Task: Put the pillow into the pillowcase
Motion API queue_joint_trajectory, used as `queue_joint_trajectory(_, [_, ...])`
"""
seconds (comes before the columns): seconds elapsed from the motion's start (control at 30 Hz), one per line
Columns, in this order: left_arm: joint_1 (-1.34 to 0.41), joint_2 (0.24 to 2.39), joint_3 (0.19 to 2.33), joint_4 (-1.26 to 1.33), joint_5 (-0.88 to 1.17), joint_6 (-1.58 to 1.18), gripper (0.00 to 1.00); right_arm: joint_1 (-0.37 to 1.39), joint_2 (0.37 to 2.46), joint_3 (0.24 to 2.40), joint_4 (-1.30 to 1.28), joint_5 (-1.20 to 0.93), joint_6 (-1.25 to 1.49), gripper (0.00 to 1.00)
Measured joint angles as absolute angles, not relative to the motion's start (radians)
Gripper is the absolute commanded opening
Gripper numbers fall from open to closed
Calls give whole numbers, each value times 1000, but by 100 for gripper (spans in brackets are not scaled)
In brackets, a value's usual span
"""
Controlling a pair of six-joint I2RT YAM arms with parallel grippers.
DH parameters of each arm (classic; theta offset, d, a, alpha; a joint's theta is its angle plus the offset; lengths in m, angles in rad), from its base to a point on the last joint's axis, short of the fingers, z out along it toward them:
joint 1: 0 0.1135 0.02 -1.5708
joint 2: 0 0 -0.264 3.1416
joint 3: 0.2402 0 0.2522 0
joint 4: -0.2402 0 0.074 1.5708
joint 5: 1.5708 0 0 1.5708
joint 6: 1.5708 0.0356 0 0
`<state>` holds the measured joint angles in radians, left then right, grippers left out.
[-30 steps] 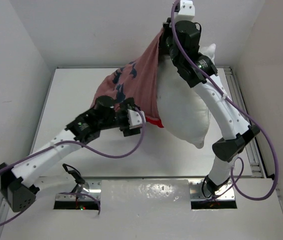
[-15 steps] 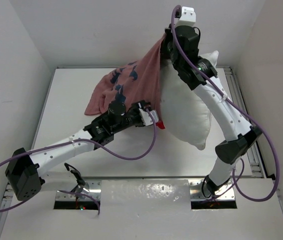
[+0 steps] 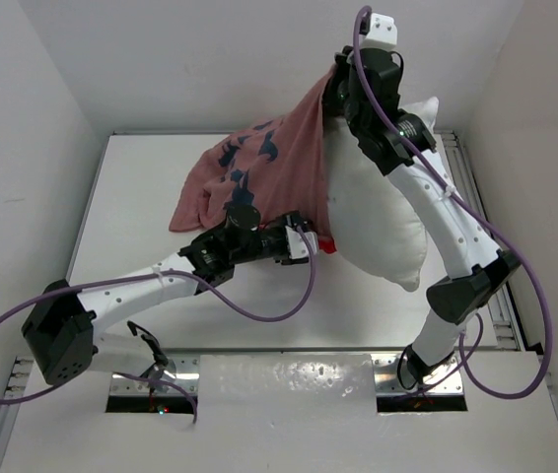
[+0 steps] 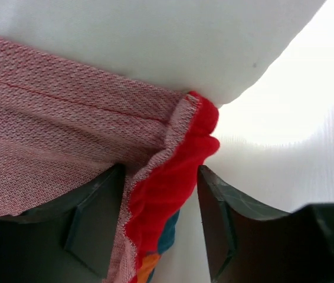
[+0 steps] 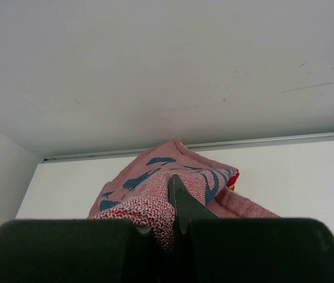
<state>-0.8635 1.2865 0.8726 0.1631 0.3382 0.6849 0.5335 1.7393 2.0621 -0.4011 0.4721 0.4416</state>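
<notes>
The right gripper [image 3: 332, 87], jaws pinched on the pillowcase [image 3: 264, 158], holds its top edge above the pillow [image 3: 373, 212]. The left gripper [image 4: 160, 180] is closing on the red hem [image 4: 176, 177] against the pillow's lower-left side. Bare table [image 3: 126, 192] lies left of the pillow.

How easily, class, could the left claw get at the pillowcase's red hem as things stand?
Likely yes: the left claw is still open around the hem of the pillowcase, nothing between them; the pillow lies just behind.
</notes>
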Motion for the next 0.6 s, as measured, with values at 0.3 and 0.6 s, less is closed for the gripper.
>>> queue_joint_trajectory(0.3, [-864, 1372, 873, 297, 297, 575, 0, 524, 1735, 2048, -413, 452, 480, 0])
queue_joint_trajectory(0.6, [-773, 1383, 1131, 36, 326, 356, 0, 292, 1756, 2080, -568, 293, 551, 0])
